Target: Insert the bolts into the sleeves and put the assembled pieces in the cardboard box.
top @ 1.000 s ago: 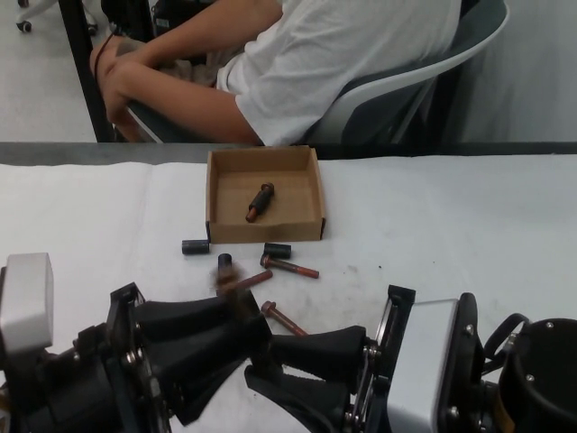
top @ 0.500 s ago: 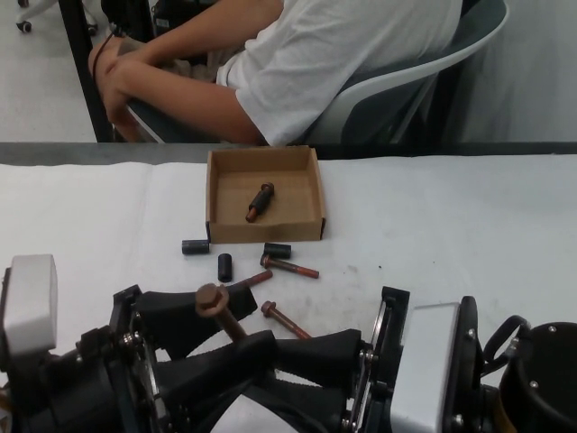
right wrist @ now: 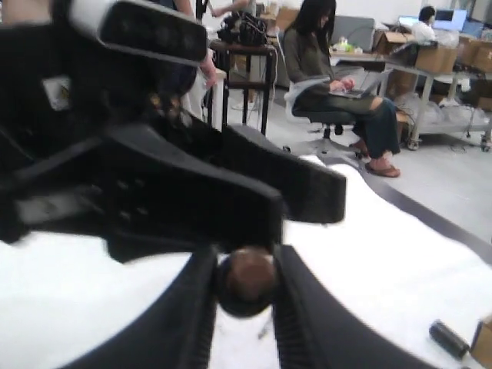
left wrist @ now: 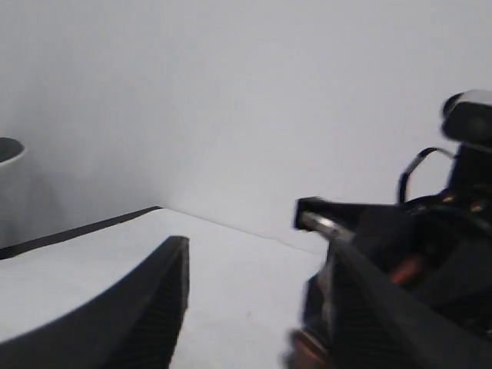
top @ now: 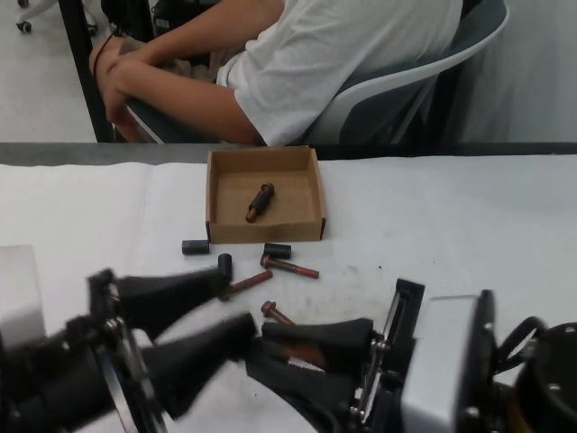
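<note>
Workpiece sits pinched between the fingers of the right gripper, low over the near part of the desk. It's seen end-on w/ a coppery centre; can't tell whether it's a bolt alone or has a sleeve on it, nor, if so, how deep the bolt is seated. The left gripper is just beside it, fingers spread, nothing between them. Farther out lie three loose sleeves and three loose bolts, all near the cardboard box, which holds one assembled piece.

Step in hand, as I read it: take the bolt over from the left gripper. To do it well:
- Grip the bolt firmly.
- Check the bolt is held fast before travelling.
- Go high enough to clear the loose parts.
</note>
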Controlling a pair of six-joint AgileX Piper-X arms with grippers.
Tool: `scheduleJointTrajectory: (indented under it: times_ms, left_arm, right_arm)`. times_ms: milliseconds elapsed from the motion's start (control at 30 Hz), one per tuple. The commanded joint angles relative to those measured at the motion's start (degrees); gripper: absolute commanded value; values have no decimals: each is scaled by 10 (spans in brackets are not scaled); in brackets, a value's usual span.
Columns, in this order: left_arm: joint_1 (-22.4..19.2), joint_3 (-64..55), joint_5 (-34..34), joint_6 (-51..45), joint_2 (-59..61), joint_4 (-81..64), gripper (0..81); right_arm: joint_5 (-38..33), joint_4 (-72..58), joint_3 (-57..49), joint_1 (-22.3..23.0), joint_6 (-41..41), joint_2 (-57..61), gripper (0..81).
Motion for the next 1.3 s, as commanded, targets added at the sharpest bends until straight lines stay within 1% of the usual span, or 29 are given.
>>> scheduleJointTrajectory:
  times_ms: [0,100,200,667,833,1067,1133,1200,1267]
  left_arm:
    - [30,0,45,52,1,8,500]
    - [40,0,45,55,1,25,500]
    - [39,0,45,55,1,28,500]
    - [39,0,42,51,1,24,500]
    - [39,0,41,51,1,24,500]
    - [39,0,26,39,1,33,499]
    - [39,-4,13,31,1,55,483]
    - [39,-14,13,32,2,107,459]
    - [39,-34,0,41,2,181,457]
  right_arm:
    - [-5,-37,-8,3,-3,-35,2]
    - [7,-5,-8,2,-3,-48,2]
    - [10,18,-8,2,-3,-48,2]
    - [10,18,-8,2,1,-48,2]
    - [17,39,-8,2,1,-48,2]
    - [19,159,-8,2,23,-48,2]
    - [19,194,-8,2,23,-48,2]
    - [19,236,-8,2,32,-48,2]
    - [13,262,-8,2,52,-48,2]
